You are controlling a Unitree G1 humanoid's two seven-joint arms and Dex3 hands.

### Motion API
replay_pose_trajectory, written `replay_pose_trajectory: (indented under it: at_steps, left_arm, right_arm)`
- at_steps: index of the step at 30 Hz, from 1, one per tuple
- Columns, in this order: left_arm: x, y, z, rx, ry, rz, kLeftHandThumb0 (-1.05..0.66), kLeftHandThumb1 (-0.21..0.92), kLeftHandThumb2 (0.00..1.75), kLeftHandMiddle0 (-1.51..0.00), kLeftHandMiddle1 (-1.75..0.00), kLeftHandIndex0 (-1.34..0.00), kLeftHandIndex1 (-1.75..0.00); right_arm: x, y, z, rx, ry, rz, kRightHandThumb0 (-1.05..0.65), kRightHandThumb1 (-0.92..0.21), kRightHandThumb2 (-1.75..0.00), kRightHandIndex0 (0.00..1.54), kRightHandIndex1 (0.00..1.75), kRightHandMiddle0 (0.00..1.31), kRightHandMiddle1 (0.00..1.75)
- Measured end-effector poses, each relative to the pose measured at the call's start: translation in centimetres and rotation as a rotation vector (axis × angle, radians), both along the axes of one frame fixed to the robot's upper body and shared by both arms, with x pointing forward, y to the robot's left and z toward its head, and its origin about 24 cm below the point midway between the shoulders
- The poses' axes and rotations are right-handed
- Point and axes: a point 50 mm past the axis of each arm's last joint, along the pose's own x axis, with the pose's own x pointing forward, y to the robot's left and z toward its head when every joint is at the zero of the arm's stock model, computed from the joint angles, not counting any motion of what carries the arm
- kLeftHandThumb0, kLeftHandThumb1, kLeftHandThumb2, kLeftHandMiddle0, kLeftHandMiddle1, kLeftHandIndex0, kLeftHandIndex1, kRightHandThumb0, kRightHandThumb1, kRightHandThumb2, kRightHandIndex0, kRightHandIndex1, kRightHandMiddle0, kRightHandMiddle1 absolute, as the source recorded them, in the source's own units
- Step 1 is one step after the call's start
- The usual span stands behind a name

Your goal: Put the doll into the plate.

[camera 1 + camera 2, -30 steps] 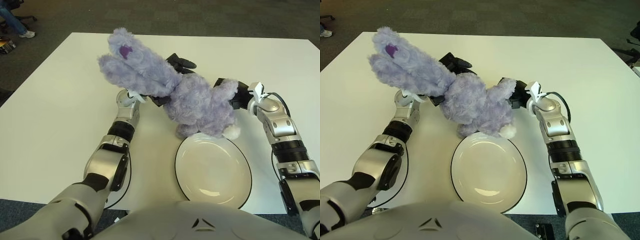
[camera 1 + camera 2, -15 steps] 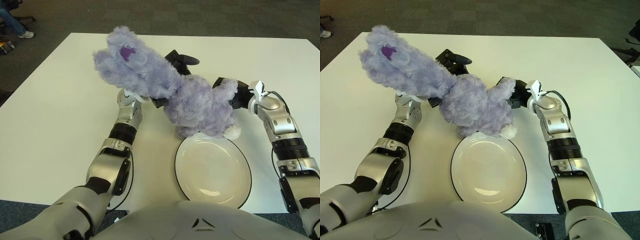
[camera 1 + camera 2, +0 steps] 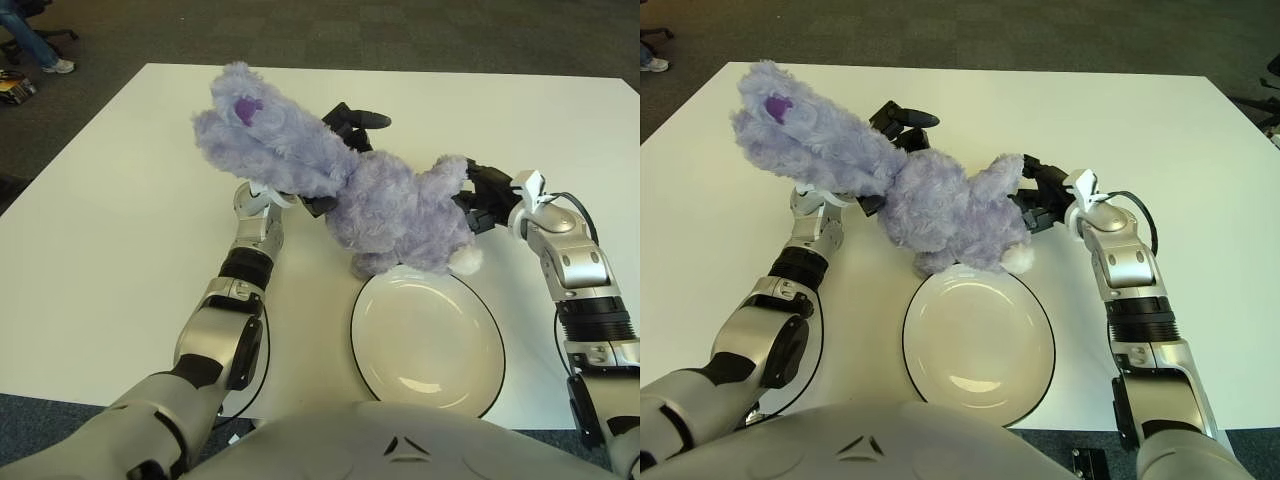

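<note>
The doll [image 3: 375,205] is a fluffy purple toy with a darker purple nose. It is held up off the white table [image 3: 120,220], tilted, with its head up high on the left and its body lower on the right. Its bottom end, with a small white tail, hangs just at the far rim of the plate [image 3: 428,340]. It looks like it is touching that rim, but it is hard to be sure. Most of the doll is still beyond the plate, not in it.

The left hand [image 3: 345,135] is under and behind the doll's neck. Its black fingers [image 3: 365,120] poke out on the far side of the doll and wrap around it, so it is holding the doll up.

The right hand [image 3: 485,195] is on the right side of the doll, by its leg. Its black fingers are spread apart a little and sit right next to the fur. It is not clear if they are squeezing the doll or only touching it.

The plate is white with a thin dark rim. It lies flat on the near part of the table, between the two arms, and has nothing in the middle of it.
</note>
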Motion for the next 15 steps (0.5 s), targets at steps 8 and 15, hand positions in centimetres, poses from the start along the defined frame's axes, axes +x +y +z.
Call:
replay_pose_trajectory:
  at_steps: [8, 15]
  left_arm:
    - [0.0, 0.5, 0.0, 0.024, -0.025, 0.040, -0.81, 0.77, 0.55, -0.42, -1.35, 0.00, -0.88]
    - [-0.2, 0.0, 0.2, 0.012, -0.063, 0.065, -0.83, 0.84, 0.48, -0.38, -0.96, 0.00, -0.86]
  right_arm:
    - [-1.5, -2.9, 3.0, 0.155, -0.096, -0.152, -0.39, -0.49, -1.01, 0.44, 0.96, 0.00, 0.98]
    - [-2.2, -3.8, 5.7, 0.135, -0.212, -0.258, -0.38, -0.53, -0.99, 0.40, 0.90, 0.00, 0.90]
